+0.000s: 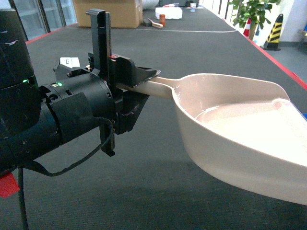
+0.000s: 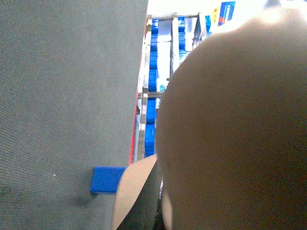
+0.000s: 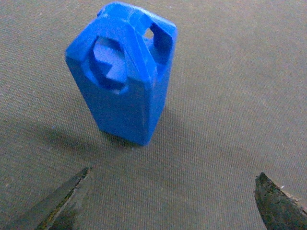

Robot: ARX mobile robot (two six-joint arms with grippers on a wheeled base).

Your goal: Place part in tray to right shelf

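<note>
We're on an industrial floor here, a warehouse or factory logistics hall by the look of it. Dark grey carpet-like flooring [image 1: 158,191] runs wide and open, edged by a red boundary line [image 1: 280,62]. Over by the far right edge stands a black-and-yellow striped safety cone [image 1: 274,32] beside a potted plant [image 1: 249,12]. A big cardboard box [image 1: 122,12] sits at the far end, and the left wrist view catches metal racking [image 2: 144,120] stacked with blue crates [image 2: 151,122].

Pale beige tray [image 1: 240,139], bright blue part [image 3: 125,76] on dark grey finely ribbed carpet floor [image 3: 230,96], black left claw [image 1: 136,91], yellow-and-black striped cone [image 1: 275,31], blue crates [image 2: 151,115], red floor line [image 1: 280,62]
</note>
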